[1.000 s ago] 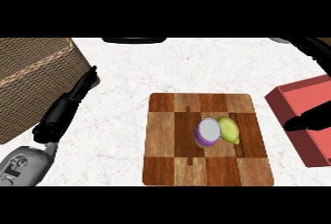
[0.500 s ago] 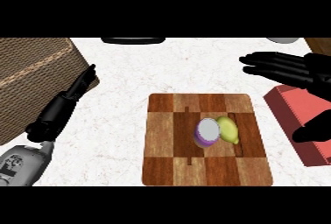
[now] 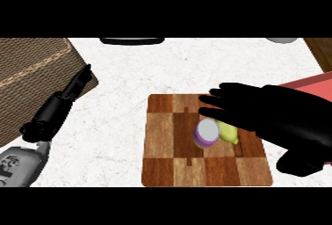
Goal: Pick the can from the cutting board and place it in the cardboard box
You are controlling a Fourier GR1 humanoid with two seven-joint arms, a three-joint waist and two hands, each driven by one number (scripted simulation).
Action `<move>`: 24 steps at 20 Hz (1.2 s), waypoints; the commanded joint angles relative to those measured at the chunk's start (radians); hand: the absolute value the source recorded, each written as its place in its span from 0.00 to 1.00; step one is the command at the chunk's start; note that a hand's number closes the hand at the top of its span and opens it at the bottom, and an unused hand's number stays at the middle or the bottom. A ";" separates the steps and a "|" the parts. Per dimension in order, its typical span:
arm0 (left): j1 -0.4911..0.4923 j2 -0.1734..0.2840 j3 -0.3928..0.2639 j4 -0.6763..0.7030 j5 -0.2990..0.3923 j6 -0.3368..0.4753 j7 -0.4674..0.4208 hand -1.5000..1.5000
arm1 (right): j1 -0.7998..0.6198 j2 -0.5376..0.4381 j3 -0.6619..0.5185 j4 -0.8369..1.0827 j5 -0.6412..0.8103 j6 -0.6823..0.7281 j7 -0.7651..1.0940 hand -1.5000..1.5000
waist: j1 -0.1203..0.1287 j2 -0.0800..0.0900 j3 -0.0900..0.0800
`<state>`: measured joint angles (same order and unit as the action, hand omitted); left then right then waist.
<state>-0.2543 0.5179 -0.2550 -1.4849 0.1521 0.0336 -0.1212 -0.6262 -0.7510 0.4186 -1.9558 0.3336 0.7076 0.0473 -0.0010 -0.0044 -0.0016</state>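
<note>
We see the right hand [image 3: 279, 116] now spread over the upper right part of the cutting board [image 3: 172, 158], where half a second ago it sat at the frame's upper right, off the board and above the red object [image 3: 304, 82]. Its fingers [image 3: 220, 102] are straight and splayed, pointing left across the board's top edge, and the thumb hangs down at the lower right; it holds nothing. The red object, plainly visible before, is now mostly covered by the hand, with only a strip showing at the right edge.

The can [image 3: 207, 132] lies on the board near its centre, just below the fingers, with its pale round end facing up and a purple side. A yellow-green piece [image 3: 228, 132] touches it on the right and is partly under the hand. Neither has moved.

The left hand [image 3: 76, 85] is at the left of the frame, fingers straight and together, pointing up toward the woven basket [image 3: 32, 74] in the upper left, much as before.
</note>
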 commanded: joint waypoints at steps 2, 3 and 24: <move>-0.001 -0.032 -0.004 -0.009 -0.028 -0.007 0.024 0.50 | 0.008 0.125 0.119 -0.059 0.078 0.068 0.221 0.00 | 0.003 0.002 0.001; 0.015 -0.020 0.026 0.000 -0.030 -0.019 -0.004 0.50 | 0.038 0.090 0.060 -0.112 0.042 0.118 0.235 0.00 | -0.002 0.001 0.001; 0.074 -0.139 0.090 -0.095 -0.163 -0.081 0.047 0.50 | 0.082 0.358 0.145 0.027 0.433 0.131 0.227 0.00 | 0.007 0.004 0.002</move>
<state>-0.2065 0.4096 -0.1543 -1.5198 0.0269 -0.0560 -0.1091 -0.5107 -0.4297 0.5843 -1.9799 0.7183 0.8183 0.3044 0.0044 0.0001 0.0001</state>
